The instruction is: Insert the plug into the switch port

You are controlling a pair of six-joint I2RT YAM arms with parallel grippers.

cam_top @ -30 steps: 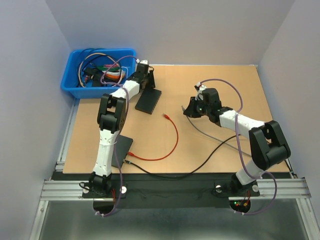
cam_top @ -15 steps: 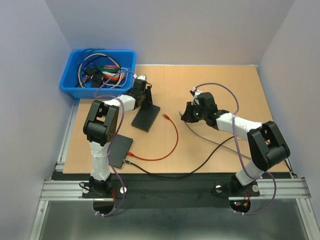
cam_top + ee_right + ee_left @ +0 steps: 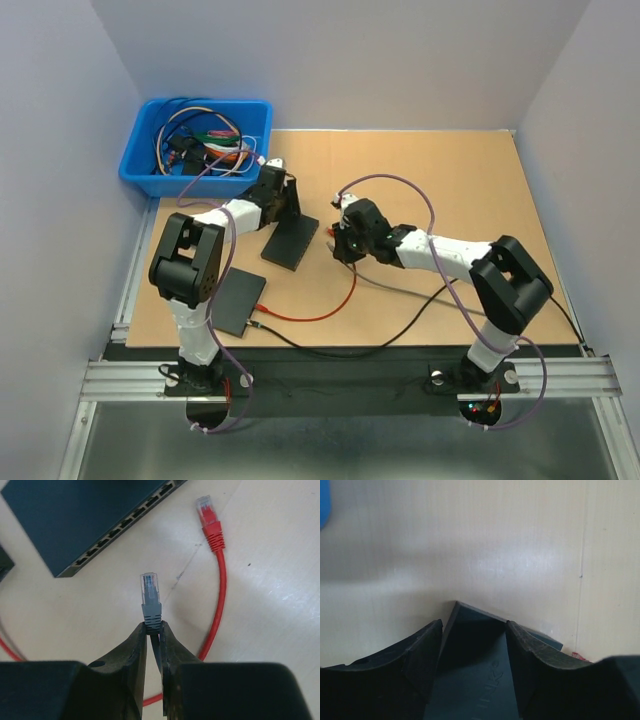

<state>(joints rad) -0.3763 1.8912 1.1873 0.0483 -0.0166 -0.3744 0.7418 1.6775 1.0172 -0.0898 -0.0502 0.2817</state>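
Right wrist: right claw [image 3: 153, 628] clamped on the grey Ethernet plug [image 3: 150, 594].
Best swung toward the network switch [image 3: 75, 510] ports [image 3: 122, 530], upper left, squared up before pushing.

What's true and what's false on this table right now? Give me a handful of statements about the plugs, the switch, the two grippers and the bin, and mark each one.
1. The right gripper holds the grey plug. True.
2. The grey plug is seated in a port of the switch. False: it is apart from the switch, short of the port row.
3. The red plug lies loose on the table. True.
4. The left gripper is well away from the switch. False: its fingers straddle one end of the switch.
5. The blue bin is empty. False: it holds a tangle of cables.
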